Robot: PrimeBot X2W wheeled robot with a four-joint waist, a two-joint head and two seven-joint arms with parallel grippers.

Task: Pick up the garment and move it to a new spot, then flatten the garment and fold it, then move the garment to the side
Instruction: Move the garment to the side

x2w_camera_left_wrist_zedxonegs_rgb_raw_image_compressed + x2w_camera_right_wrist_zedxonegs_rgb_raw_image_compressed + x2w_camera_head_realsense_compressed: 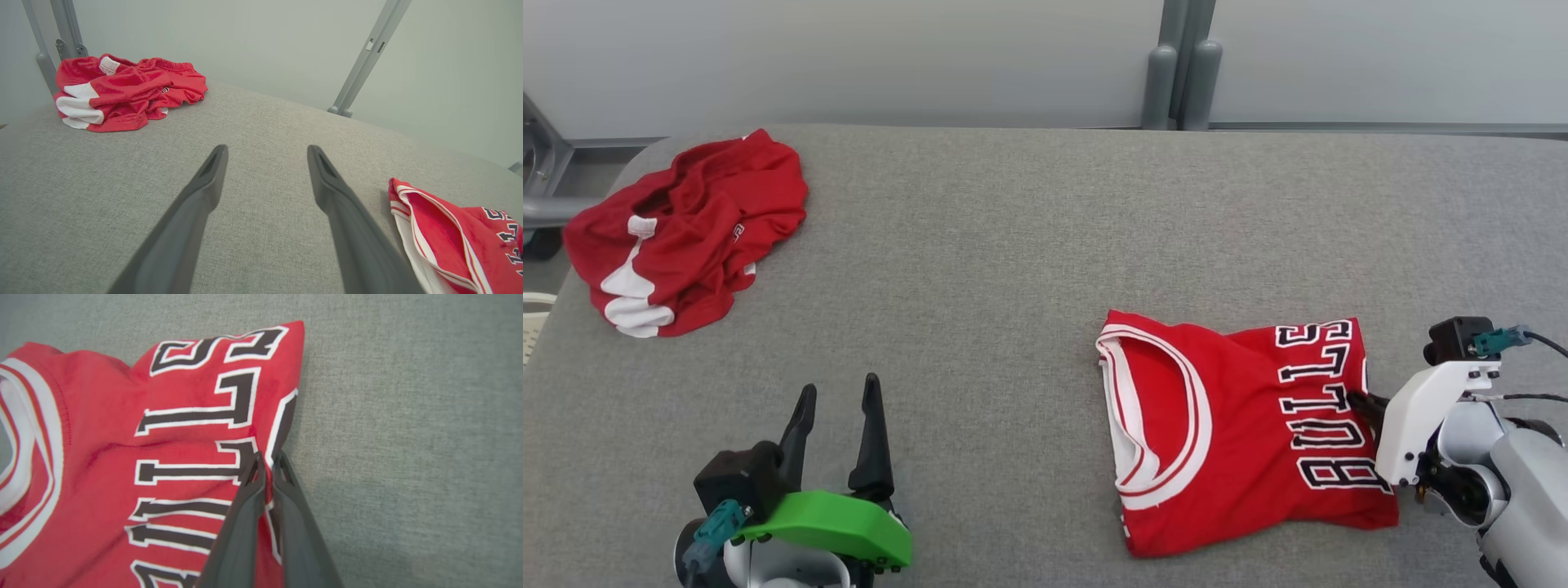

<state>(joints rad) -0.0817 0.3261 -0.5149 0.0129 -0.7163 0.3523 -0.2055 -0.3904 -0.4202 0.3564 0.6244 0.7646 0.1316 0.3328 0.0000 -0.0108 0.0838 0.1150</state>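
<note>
The garment (1241,433), a red jersey with white trim and black BULLS lettering, lies folded on the grey table at the right. My right gripper (1360,400) is at its right edge. In the right wrist view the garment (163,457) has its edge pinched between the closed fingers of my right gripper (267,463), shut on the cloth. My left gripper (837,392) rests open at the lower left over bare table, well apart from the garment. In the left wrist view my left gripper (265,153) is spread wide, with the garment (453,232) at the lower right.
A second red and white garment (682,233) lies crumpled at the table's far left corner, and as the crumpled garment (122,92) in the left wrist view. The grey table (1013,245) has rounded far corners. Grey posts (1180,73) stand behind it.
</note>
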